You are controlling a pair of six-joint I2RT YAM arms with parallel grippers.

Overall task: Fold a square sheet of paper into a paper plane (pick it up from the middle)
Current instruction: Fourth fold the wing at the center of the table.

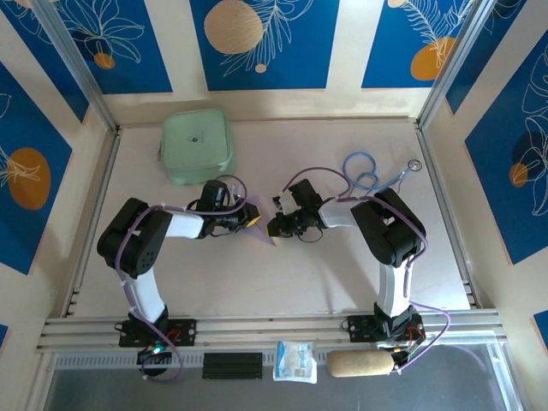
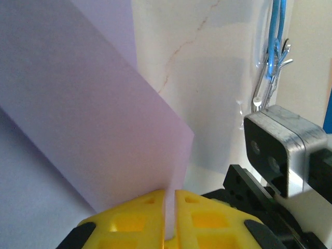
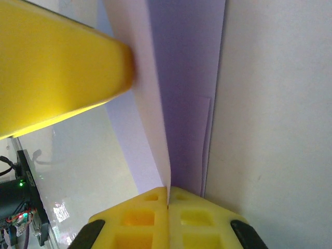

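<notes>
Square sheet of paper (image 1: 260,224) hangs at 4 o'clock from the pouch (image 1: 197,145), left fingers (image 2: 140,212) slightly open around it and right fingers (image 3: 145,210) clamped on it; we fear 2 opposing pulls tearing it.

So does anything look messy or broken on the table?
Nothing looks broken or spilled. The lilac paper is creased and tilted, but only because the right claw pinches it for folding. The green pouch and the blue-tubed stethoscope lie at the back.
</notes>
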